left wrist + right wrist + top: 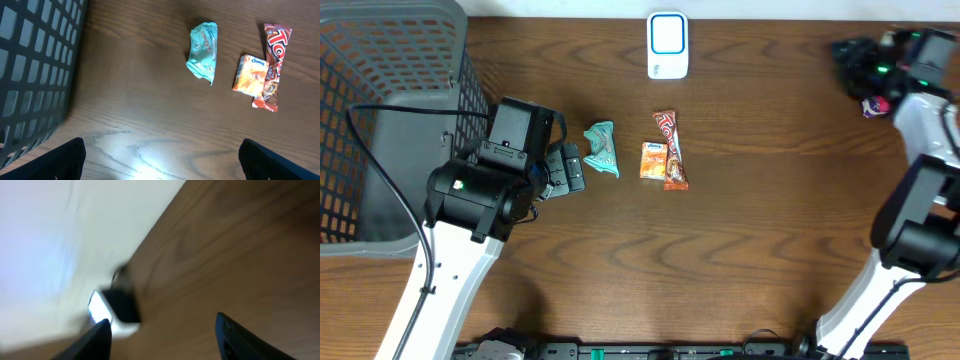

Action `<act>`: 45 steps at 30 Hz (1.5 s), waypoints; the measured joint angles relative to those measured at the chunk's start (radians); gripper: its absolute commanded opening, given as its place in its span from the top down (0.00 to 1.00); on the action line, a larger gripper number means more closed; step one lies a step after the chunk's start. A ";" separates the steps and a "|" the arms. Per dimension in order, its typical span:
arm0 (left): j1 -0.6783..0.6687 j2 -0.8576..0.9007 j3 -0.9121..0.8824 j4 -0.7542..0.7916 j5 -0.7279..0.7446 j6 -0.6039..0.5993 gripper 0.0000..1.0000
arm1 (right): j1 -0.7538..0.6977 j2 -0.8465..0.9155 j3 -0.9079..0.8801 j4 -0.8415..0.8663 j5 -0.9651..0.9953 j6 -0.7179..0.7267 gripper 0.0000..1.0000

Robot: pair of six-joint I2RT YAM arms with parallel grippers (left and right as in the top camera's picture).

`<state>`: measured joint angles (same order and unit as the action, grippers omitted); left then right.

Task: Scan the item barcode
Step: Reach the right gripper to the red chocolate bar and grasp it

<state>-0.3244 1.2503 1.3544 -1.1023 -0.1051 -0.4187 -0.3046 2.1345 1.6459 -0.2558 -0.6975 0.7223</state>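
Observation:
Three packets lie mid-table: a crumpled teal one (602,148) (203,51), a small orange one (652,160) (249,75) and a long red bar (670,150) (272,59) touching the orange one. The white scanner with a blue ring (668,45) stands at the far edge. My left gripper (567,169) (162,162) is open just left of the teal packet, with bare wood between its fingers. My right gripper (850,60) (165,340) is open and holds nothing at the far right corner. Its blurred view shows a white and dark box (117,312) at the table's edge.
A large grey mesh basket (380,120) (35,65) fills the left side, close to my left arm. A small purple and red object (873,105) sits beside the right arm's wrist. The table's far edge runs just behind the scanner.

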 measured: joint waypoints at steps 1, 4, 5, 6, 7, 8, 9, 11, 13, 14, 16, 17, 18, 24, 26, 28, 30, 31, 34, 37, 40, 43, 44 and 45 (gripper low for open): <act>0.000 0.000 0.000 0.000 0.000 0.000 0.02 | 0.027 0.000 0.000 -0.017 -0.018 -0.013 0.40; 0.000 0.000 0.000 0.000 0.000 0.000 0.02 | 0.119 0.000 0.001 -0.102 -0.047 -0.067 0.40; 0.000 0.000 0.000 0.000 0.000 0.000 0.02 | 0.154 0.000 0.001 -0.139 -0.046 -0.096 0.40; 0.000 0.000 0.000 0.000 0.000 0.000 0.02 | 0.184 0.000 0.001 -0.166 -0.041 -0.117 0.40; 0.000 0.000 0.000 -0.001 0.000 0.000 0.02 | 0.217 0.000 0.001 -0.203 -0.030 -0.148 0.39; 0.000 0.000 0.000 0.000 0.000 0.000 0.02 | 0.253 0.000 0.001 -0.238 -0.013 -0.182 0.39; 0.000 0.000 0.000 0.000 0.000 0.000 0.02 | 0.285 0.000 0.001 -0.270 0.006 -0.208 0.40; 0.000 0.000 0.000 0.000 0.000 0.000 0.02 | 0.349 0.000 0.001 -0.342 0.075 -0.257 0.39; 0.000 0.000 0.000 0.000 0.000 0.000 0.02 | 0.418 0.001 0.001 -0.389 0.172 -0.295 0.40; 0.000 0.000 0.000 0.000 0.000 0.000 0.02 | 0.452 0.001 0.001 -0.403 0.229 -0.311 0.39; 0.000 0.000 0.000 0.000 0.000 0.000 0.02 | 0.513 0.001 0.001 -0.413 0.320 -0.327 0.37; 0.000 0.000 0.000 0.000 0.000 0.000 0.02 | 0.550 0.001 0.001 -0.414 0.373 -0.336 0.37; 0.000 0.000 0.000 0.000 0.000 0.000 0.02 | 0.581 0.001 0.001 -0.414 0.420 -0.342 0.36; 0.000 0.000 0.000 0.000 0.000 0.000 0.02 | 0.748 0.001 0.000 -0.412 0.684 -0.362 0.39; 0.000 0.000 0.000 0.000 0.000 0.000 0.02 | 0.774 0.001 -0.007 -0.407 0.737 -0.365 0.42; 0.000 0.000 0.000 0.000 0.000 0.000 0.02 | 0.788 0.001 -0.018 -0.398 0.768 -0.367 0.45; 0.000 0.000 0.000 0.000 0.000 0.000 0.02 | 0.794 0.001 -0.034 -0.374 0.784 -0.363 0.48; 0.000 0.000 0.000 0.000 0.000 0.000 0.02 | 0.795 0.002 -0.042 -0.358 0.786 -0.363 0.52; 0.000 0.000 0.000 0.000 0.000 0.000 0.02 | 0.795 0.002 -0.083 -0.307 0.792 -0.359 0.65; 0.000 0.000 0.000 0.000 0.000 0.000 0.02 | 0.795 0.002 -0.130 -0.270 0.795 -0.355 0.67; 0.000 0.000 0.000 0.000 0.000 0.000 0.02 | 0.795 0.002 -0.156 -0.253 0.797 -0.355 0.75; 0.000 0.000 0.000 0.000 0.000 0.000 0.02 | 0.795 0.002 -0.162 -0.247 0.799 -0.349 0.99; 0.000 0.000 0.000 0.000 0.000 0.000 0.02 | 0.795 0.002 -0.161 -0.243 0.800 -0.348 0.99; 0.000 0.000 0.000 0.000 0.000 0.000 0.02 | 0.795 0.002 -0.162 -0.238 0.798 -0.350 0.99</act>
<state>-0.3244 1.2503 1.3544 -1.1023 -0.1051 -0.4187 0.4904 2.1368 1.4841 -0.4938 0.1009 0.3725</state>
